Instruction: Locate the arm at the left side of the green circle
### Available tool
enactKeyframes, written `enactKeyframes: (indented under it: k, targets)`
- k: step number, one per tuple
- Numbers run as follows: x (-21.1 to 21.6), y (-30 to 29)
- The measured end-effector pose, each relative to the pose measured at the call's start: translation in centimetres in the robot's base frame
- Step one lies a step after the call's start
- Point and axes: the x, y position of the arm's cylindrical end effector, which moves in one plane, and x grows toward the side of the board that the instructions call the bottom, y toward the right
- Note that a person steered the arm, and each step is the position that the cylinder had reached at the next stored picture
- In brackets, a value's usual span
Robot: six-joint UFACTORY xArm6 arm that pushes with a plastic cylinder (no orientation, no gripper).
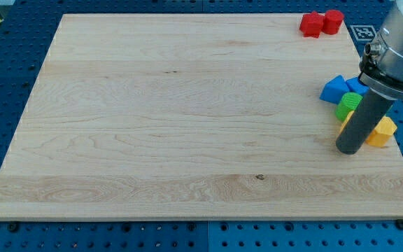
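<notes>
The green circle (352, 100) lies near the board's right edge, with a yellow piece (344, 112) touching it just below; that piece's shape is unclear. My tip (348, 150) rests on the board just below these blocks, slightly toward the view's left of the circle. The rod rises up and to the right and hides the circle's right side. A yellow block (383, 131) lies just right of the rod, and a yellow sliver (343, 124) shows at the rod's left edge.
Two blue blocks (333, 89) (356, 85) touch the green one from above. Two red blocks (312, 24) (333, 21) sit at the board's top right corner. The wooden board (173, 119) lies on a blue perforated table. A black-and-white tag (363, 31) lies off the board.
</notes>
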Motion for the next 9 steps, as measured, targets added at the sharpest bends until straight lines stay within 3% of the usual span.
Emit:
enactKeyframes:
  k: [3,5,9]
  targets:
    - [3.0,-0.3]
    - [1.5,-5.6]
    - [-4.4,-7.4]
